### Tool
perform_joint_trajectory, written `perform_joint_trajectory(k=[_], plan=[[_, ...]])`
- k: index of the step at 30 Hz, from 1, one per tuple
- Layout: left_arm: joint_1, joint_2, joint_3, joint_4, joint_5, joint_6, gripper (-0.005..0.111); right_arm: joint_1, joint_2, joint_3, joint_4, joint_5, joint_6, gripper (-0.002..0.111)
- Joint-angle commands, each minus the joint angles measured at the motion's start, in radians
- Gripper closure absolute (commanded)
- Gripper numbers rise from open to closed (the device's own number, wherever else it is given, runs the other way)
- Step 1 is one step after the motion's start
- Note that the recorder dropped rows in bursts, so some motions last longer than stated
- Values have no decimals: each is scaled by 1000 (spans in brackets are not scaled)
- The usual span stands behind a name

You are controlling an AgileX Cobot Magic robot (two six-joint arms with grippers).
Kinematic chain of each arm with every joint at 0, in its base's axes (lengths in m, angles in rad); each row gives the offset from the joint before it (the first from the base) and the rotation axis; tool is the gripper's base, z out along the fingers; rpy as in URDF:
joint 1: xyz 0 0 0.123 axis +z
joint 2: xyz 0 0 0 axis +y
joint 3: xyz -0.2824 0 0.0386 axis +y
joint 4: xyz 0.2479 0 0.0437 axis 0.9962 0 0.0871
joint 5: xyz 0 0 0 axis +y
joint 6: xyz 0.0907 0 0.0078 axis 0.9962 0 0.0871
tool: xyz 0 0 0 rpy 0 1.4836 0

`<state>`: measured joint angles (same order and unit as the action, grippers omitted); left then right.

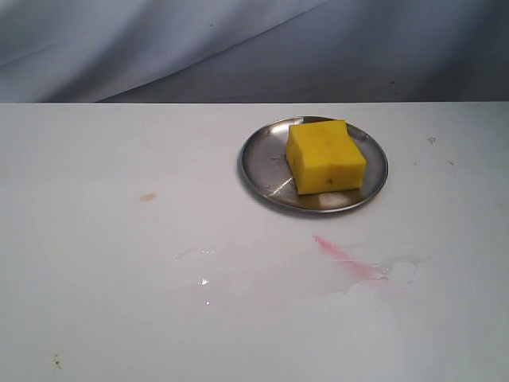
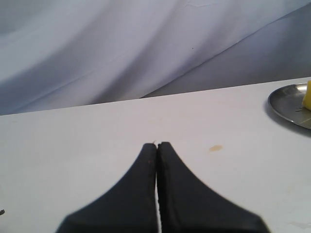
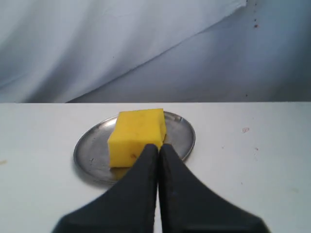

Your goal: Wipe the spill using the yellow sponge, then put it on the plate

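The yellow sponge (image 1: 324, 155) lies on the silver plate (image 1: 262, 159) at the table's back right, with nothing holding it. In front of the plate the spill (image 1: 318, 280) is a thin wet film smeared across the white table, with a pink streak (image 1: 350, 261) in it. Neither gripper shows in the exterior view. My right gripper (image 3: 159, 146) is shut and empty, its tips high above the table and well back from the sponge (image 3: 136, 136) and the plate (image 3: 87, 156). My left gripper (image 2: 157, 144) is shut and empty over bare table; the plate (image 2: 289, 107) and a sliver of sponge (image 2: 307, 94) sit off to one side.
A small amber stain (image 1: 148, 196) marks the table left of the plate, and it also shows as a stain (image 2: 215, 148) near the left gripper's tips. A grey cloth backdrop (image 1: 238, 48) hangs behind the table's far edge.
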<state>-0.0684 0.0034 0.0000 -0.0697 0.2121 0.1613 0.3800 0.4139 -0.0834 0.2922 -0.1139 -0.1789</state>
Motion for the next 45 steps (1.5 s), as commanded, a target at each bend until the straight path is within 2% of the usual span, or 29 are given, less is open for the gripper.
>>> perform_joint_trajectory(k=[1, 3, 13, 18, 20, 24, 28, 45], plan=[[-1, -3, 0, 1, -7, -2, 107, -65, -116, 67, -134, -34, 67, 108], [-1, -3, 0, 1, -7, -2, 107, -92, -154, 83, -185, -32, 117, 108], [-1, -3, 0, 1, -7, -2, 107, -93, -285, 83, -292, 16, 196, 108], [-1, -3, 0, 1, -7, -2, 107, -163, -411, 83, -292, 44, 202, 108], [-1, -3, 0, 1, -7, -2, 107, -193, -414, 83, -292, 84, 202, 108], [-1, -3, 0, 1, -7, -2, 107, -193, -414, 83, -261, 132, 179, 108], [-1, -3, 0, 1, -7, -2, 107, -193, -414, 83, -216, 134, 154, 108], [-1, -3, 0, 1, -7, -2, 107, -192, -414, 83, -256, 145, 157, 108]])
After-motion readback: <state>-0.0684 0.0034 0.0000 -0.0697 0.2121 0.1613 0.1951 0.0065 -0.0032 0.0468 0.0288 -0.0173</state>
